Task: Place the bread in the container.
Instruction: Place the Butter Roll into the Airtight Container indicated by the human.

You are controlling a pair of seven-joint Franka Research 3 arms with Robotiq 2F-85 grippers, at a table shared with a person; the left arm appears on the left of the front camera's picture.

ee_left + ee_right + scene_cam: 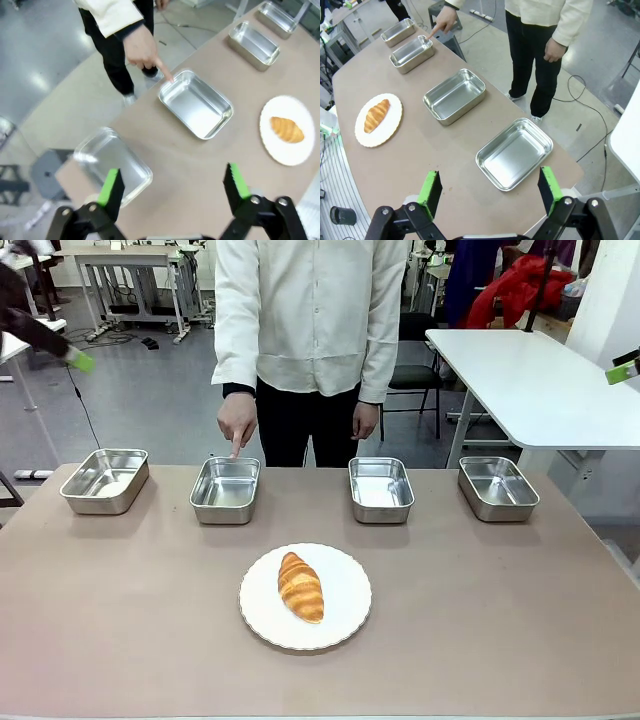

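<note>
Tabletop (200, 165) croissant (287, 129) well beyond left end effector (173, 171)

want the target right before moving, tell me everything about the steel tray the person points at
The shiny stainless-steel rectangular tray, second from the robot's left in its row, has rounded corners and a rolled rim. It sits upright and empty on the brown table, beyond the round white plate. The person's hand points a fingertip at its far rim.

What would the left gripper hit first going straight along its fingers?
Likely bare table between the end tray and the pointed-at tray; the open left gripper sits high, so depth is unclear.
</note>
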